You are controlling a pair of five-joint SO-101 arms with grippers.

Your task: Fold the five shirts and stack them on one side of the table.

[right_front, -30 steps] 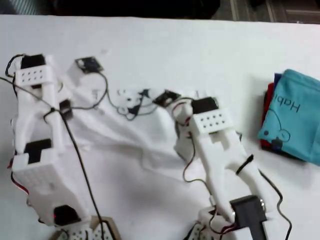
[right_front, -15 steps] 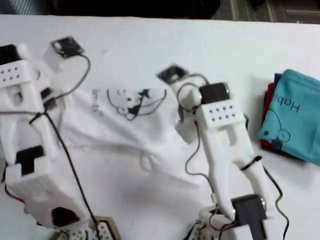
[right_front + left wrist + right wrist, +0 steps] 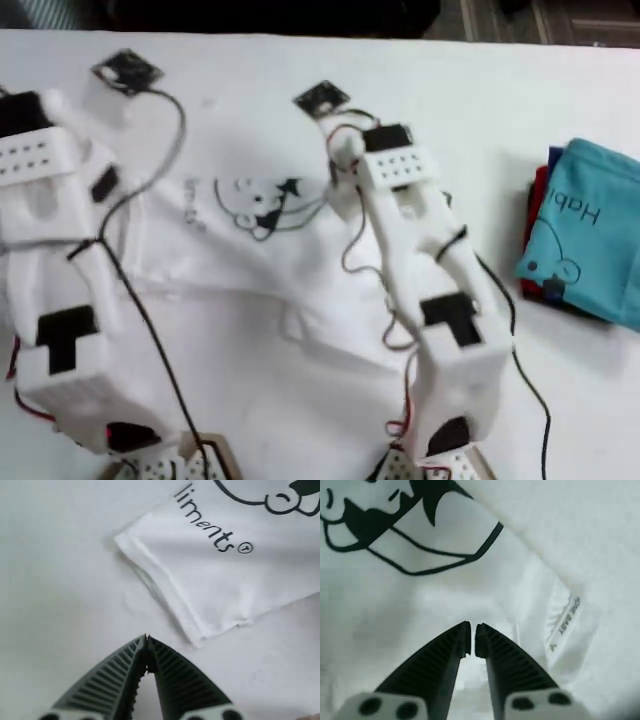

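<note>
**Spread shirt mid-table, folded pile off to the right**

From where I stand, the white cloth shirt with the printed drawing (image 3: 250, 250) lies spread on the white table (image 3: 470, 90). Well apart from it, at the table's right edge, sits the pile of folded cloth shirts (image 3: 590, 230), the teal one on top. The left gripper (image 3: 146, 647) hangs over bare table just beside the spread shirt's folded corner. The right gripper (image 3: 472, 637) hangs over the shirt itself, between the drawing and the sewn-in label (image 3: 565, 622).
</note>
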